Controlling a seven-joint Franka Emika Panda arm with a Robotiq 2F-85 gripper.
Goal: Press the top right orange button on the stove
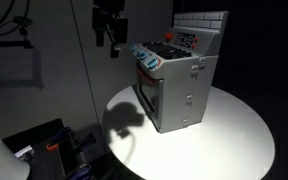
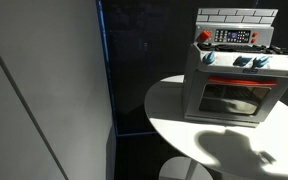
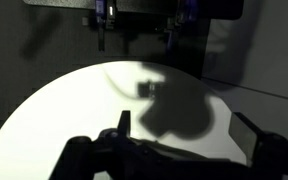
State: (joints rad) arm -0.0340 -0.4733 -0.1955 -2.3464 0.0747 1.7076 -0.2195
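Observation:
The small grey toy stove stands on a round white table, with its oven door and blue knobs facing forward in an exterior view. A red-and-white button cluster sits at the back of its dark top and also shows in an exterior view. The top right orange button is small but can be singled out in an exterior view. My gripper hangs in the air beside the stove's front, apart from it. In the wrist view the gripper is open and empty above the table, and the stove is out of view.
The room is dark, with one light on the table. The arm's shadow falls on the tabletop in front of the stove. Dark equipment with cables lies below the table edge. A pale wall panel stands beside the table.

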